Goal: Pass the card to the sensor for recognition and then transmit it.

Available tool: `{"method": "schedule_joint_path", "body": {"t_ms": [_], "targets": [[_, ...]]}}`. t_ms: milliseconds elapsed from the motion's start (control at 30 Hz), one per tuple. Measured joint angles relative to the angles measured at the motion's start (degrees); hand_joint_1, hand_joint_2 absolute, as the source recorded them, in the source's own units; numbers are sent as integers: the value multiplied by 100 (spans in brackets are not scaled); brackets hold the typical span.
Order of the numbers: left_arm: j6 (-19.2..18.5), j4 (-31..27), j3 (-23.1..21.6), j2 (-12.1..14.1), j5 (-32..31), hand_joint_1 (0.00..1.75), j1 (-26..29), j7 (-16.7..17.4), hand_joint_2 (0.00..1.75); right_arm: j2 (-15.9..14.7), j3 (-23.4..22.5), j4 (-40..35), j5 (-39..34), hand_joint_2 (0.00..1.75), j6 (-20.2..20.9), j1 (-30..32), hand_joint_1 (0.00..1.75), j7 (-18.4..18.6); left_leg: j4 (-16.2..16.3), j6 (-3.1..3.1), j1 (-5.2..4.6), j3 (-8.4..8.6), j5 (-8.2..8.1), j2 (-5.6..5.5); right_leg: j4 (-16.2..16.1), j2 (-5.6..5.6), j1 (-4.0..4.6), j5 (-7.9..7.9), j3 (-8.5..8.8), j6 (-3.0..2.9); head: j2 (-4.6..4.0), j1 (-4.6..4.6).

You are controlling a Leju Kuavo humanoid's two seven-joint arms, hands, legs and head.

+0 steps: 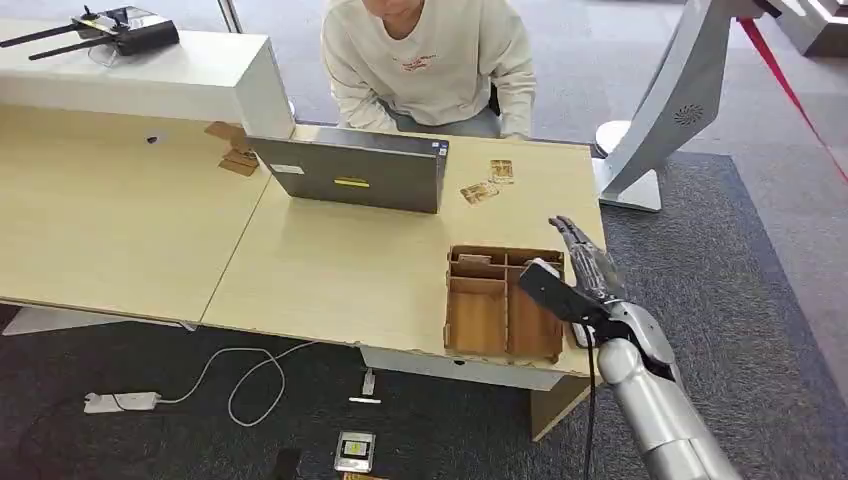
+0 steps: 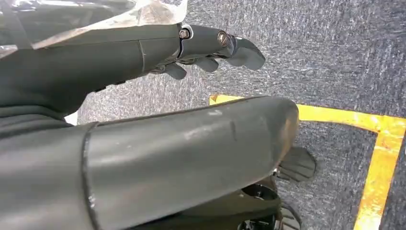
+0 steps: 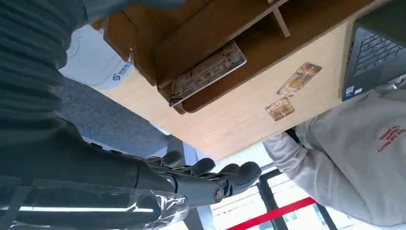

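Observation:
Two brown cards point(image 1: 480, 192) point(image 3: 299, 79) lie flat on the wooden table point(image 1: 330, 270), beside a grey laptop point(image 1: 355, 172). Another card point(image 3: 206, 72) stands in the back slot of a wooden compartment box point(image 1: 478, 320) near the table's right front corner. My right hand point(image 1: 580, 265) hovers just right of the box over the table's edge, fingers point(image 3: 210, 175) stretched out, thumb towards the box, holding nothing. My left hand point(image 2: 143, 57) hangs over the carpet, fingers apart and empty.
A person in a cream sweatshirt point(image 1: 430, 60) leans over the far side behind the laptop. A white counter point(image 1: 150, 75) with a black antenna device point(image 1: 120, 30) is at the back left. A grey stand point(image 1: 670, 110) rises right of the table. Cables point(image 1: 240, 380) lie underneath.

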Motion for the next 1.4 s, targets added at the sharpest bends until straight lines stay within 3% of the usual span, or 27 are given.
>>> {"method": "schedule_joint_path", "body": {"t_ms": [133, 567, 600, 633, 700, 1400], "targets": [[147, 0, 0, -11, -37, 0, 5, 4, 0, 0, 0, 55, 9, 175, -6, -3, 0, -37, 0, 0, 0, 0, 0, 0, 0, 0, 0, 0, 0, 0, 0, 2], [85, 4, 0, -37, 76, 0, 3, -9, 0, 24, 0, 230, 37, 175, -77, -33, 0, -41, 0, 0, 0, 0, 0, 0, 0, 0, 0, 0, 0, 0, 0, 0], [85, 4, 0, -39, 70, 0, 3, -9, 0, 26, 0, 251, 31, 175, -90, -41, 19, -39, 0, 0, 0, 0, 0, 0, 0, 0, 0, 0, 0, 0, 0, 0], [85, 4, 0, -39, 70, 0, 3, -9, 0, 26, 0, 271, 22, 175, -105, -46, 166, -39, 0, 0, 0, 0, 0, 0, 0, 0, 0, 0, 0, 0, 0, 2], [83, 4, 0, -39, 70, 0, 4, -9, 0, 26, 0, 300, 17, 175, -131, -55, 175, -39, 0, 0, 0, 1, 0, 0, 0, 0, 0, 0, 0, 0, 0, 0], [92, 7, 0, -46, 81, 0, 3, -11, 0, 66, 0, 577, -46, 175, -326, -199, 175, 48, 0, 0, 0, 0, 0, 0, 0, 0, 0, 0, 0, 0, 0, 0]]}}
